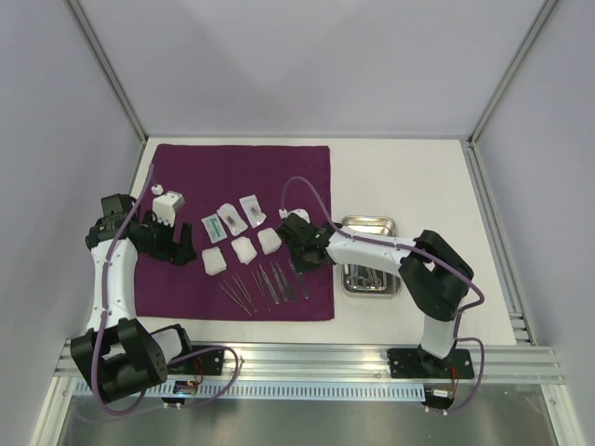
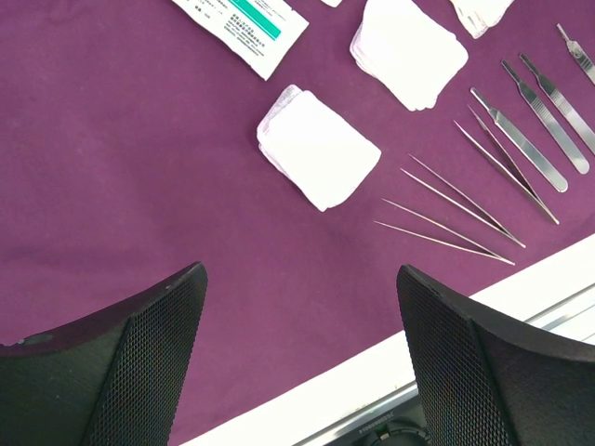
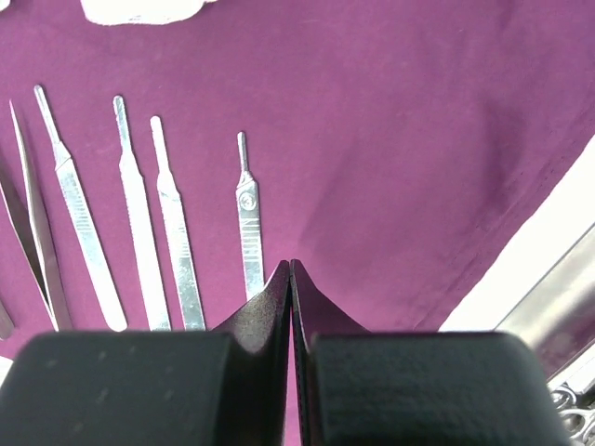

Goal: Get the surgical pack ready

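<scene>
The deep-purple cloth [image 1: 186,177] lies spread on the table's left half. On it are two clear packets [image 1: 232,216], a white packet with a green stripe, three white gauze squares [image 1: 244,249] and a row of thin metal instruments [image 1: 265,286]. The steel tray [image 1: 370,226] stands just right of the cloth with metal tools inside. My left gripper [image 1: 181,253] is open and empty, raised over the cloth [image 2: 139,186] left of the gauze [image 2: 321,149] and tweezers [image 2: 451,218]. My right gripper [image 3: 291,267] is shut and empty over the cloth's right part, beside the rightmost flat handle [image 3: 248,218].
The cloth's near edge and a strip of white table [image 2: 390,344] lie on the near side of the left gripper. The tray's corner [image 3: 558,316] shows at the right gripper's lower right. An aluminium rail [image 1: 307,358] runs along the table's front. Grey walls enclose the back and sides.
</scene>
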Motion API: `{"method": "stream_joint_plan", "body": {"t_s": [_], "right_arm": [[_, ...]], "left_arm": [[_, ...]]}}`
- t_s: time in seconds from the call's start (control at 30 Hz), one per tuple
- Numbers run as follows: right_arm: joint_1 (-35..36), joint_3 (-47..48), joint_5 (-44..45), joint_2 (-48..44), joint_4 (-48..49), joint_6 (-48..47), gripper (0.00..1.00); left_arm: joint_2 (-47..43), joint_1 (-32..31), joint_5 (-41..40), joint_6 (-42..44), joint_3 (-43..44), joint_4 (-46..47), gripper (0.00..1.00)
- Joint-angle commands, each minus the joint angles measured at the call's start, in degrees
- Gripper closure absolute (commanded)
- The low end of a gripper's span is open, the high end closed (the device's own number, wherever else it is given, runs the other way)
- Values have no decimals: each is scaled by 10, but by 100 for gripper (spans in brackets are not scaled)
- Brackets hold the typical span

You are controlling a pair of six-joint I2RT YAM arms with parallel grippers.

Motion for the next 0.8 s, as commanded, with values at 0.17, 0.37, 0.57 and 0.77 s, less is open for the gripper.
{"method": "stream_joint_plan", "body": {"t_s": [0.17,0.37,0.57,0.77], "right_arm": [[3,37,-33,30,-6,-20,83],[7,48,-43,57,-33,-27,69],[23,77,-36,99,-62,-41,69],[24,75,-26,128,-70,-27,89]], "left_arm": [[-2,4,3,5,7,9,8],[-3,4,2,7,6,9,8],[1,4,4,5,4,10,8],[1,4,-1,5,5,10,8]]}}
